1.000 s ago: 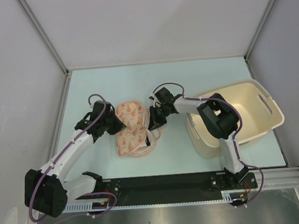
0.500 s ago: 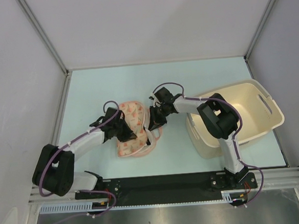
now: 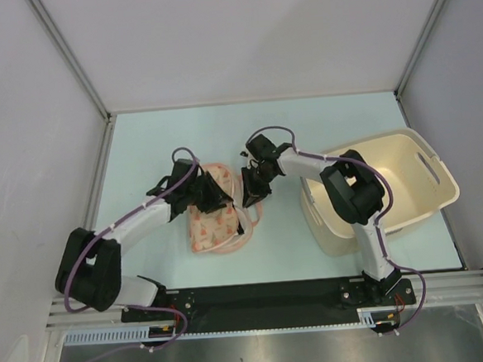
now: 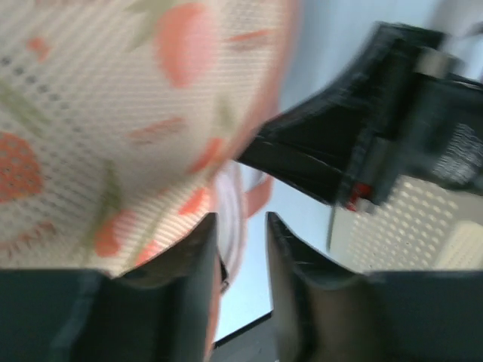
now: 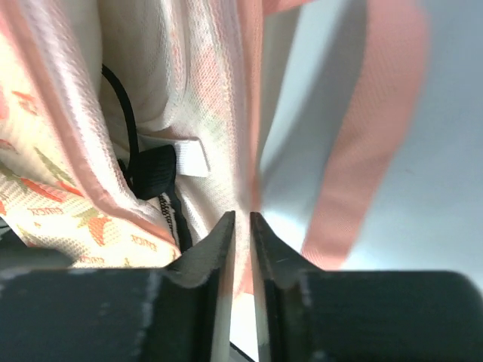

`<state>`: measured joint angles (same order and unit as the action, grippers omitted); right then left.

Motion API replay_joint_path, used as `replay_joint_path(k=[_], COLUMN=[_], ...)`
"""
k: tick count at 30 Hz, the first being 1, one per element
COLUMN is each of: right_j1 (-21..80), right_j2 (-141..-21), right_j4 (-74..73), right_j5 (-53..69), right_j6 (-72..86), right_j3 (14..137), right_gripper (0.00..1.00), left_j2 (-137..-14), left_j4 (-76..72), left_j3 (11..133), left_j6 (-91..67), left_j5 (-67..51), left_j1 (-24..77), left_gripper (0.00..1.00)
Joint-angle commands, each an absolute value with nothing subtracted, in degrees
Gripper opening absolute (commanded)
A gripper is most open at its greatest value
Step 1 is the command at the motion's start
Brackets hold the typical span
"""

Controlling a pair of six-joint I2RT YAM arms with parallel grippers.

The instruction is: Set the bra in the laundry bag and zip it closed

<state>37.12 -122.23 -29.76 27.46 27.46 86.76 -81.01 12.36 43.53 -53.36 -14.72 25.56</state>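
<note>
The peach patterned laundry bag (image 3: 214, 226) lies on the table between the two arms. My left gripper (image 3: 217, 193) hovers over its upper half; in the left wrist view the jaws (image 4: 241, 226) stand apart with bare table between them, and the mesh bag (image 4: 113, 113) fills the left side. My right gripper (image 3: 249, 199) sits at the bag's right edge. Its jaws (image 5: 241, 220) are shut on the pink rim of the bag (image 5: 249, 113), holding the mouth open. Inside the bag, cream fabric shows beside a black zipper pull.
A cream plastic basket (image 3: 413, 148) stands at the right, close to the right arm's elbow. The bag's pink loop handle (image 5: 362, 151) trails on the table to its right. Grey walls enclose the pale table (image 3: 180, 135) on three sides.
My left arm has swung right across the bag towards the right gripper, and its jaws have opened. The right gripper has kept its hold on the bag's rim.
</note>
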Motion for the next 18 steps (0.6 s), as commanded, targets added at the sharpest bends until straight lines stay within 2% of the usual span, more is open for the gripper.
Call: replay_joint_path(k=[1,3,7,9,13,15,18], right_j1=[37.44,37.44,39.02,40.94,43.94,44.73,46.13], right_j2=[-120.59,-118.75,-115.23,-112.69,-108.12,-106.18,-104.25], right_j4=[-41.20,-43.32,-49.47,-50.36,-47.04,-44.49,-41.68], right_j5=[20.14,17.68,14.16,13.19,11.34,11.07,10.90], right_j6=[22.06,21.71,20.05,19.78,22.84,24.43,26.19], right_j3=[94.55,95.97,98.26,97.04,89.40,84.48,79.29], right_gripper=[0.23,0.27,0.40,0.42,0.39,0.35,0.33], left_j2=[-70.25,-67.25,-61.36,-59.25,-55.82,-53.97,-51.78], left_j4=[18.43,19.77,25.38,28.63,31.29,32.60,34.10], left_j3=[50.53,51.15,52.90,53.61,53.79,53.35,52.04], left_j6=[-50.10,-49.05,-46.68,-44.83,-43.16,-43.07,-43.50], left_j5=[-13.36,-13.45,-11.70,-10.82,-9.58,-9.05,-9.93], left_j1=[25.14,23.47,19.87,18.11,15.74,15.38,15.03], left_gripper=[0.47,0.53,0.54,0.54,0.53,0.47,0.43])
